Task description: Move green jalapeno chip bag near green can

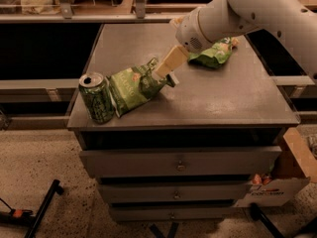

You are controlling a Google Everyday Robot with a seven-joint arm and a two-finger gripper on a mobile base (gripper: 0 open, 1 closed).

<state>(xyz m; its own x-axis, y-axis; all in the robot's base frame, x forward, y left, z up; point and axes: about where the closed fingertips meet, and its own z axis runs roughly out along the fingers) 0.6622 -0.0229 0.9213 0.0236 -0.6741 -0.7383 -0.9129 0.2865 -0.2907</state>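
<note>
- A black stand leg [43,205] lies on the speckled floor at the lower left, below the level of the cabinet.
- The green can [95,98] stands upright at the front left corner of the grey cabinet top [233,100], its silver top with the opening facing up.
- The green jalapeno chip bag [130,87] lies just right of the can, slanting up from its low left end to its raised right end. The left edge comes right up to the can's side; whether the two touch cannot be told.
- The gripper [162,75] sits at the bag's raised right end, near the middle of the cabinet top. Its tan fingers [170,61] are wide open, with the bunched corner of the bag just by their tips.
- The white arm [233,14] reaches in from the upper right and slopes down to the gripper.
- A second green bag [216,56] lies farther back on the top, partly hidden behind the arm and well apart from the can.
- Three drawers [178,161] are stacked below the top.
- A cardboard box [285,180] leans against the cabinet's lower right side.
</note>
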